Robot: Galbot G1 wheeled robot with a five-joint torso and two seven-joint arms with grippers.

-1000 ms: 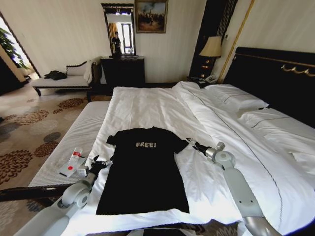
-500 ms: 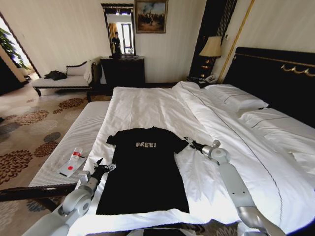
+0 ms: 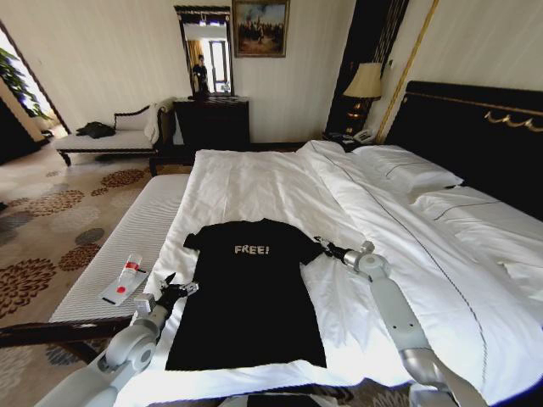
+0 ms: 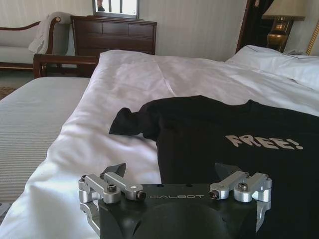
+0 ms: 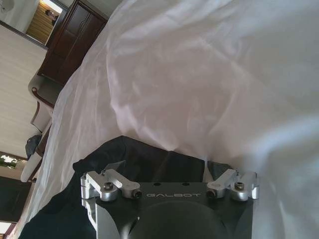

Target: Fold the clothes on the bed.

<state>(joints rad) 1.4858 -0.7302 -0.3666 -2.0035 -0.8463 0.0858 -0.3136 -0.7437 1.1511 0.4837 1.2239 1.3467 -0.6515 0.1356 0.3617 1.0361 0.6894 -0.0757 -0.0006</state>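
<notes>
White letters reading "FREE!" are showing across the chest of the black T-shirt (image 3: pixel 249 288). "GALBOT" is showing on my left gripper (image 4: pixel 172 186) and my right gripper (image 5: pixel 169 181).

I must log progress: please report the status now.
Left gripper open beside T-shirt edge. Right gripper open at its sleeve. T-shirt flat, unfolded on bed. Nothing blocking.

I get soft daylight from the far left, bright on the carpet (image 3: pixel 59 195) there. The unlit lamp (image 3: pixel 366 82) adds no glow. The duvet (image 3: pixel 254 182) reads bright, nearly washed out in the right wrist view, while the T-shirt (image 3: pixel 250 288) shows almost no detail. The head view bows at its edges, and both wrist views blur up close.
</notes>
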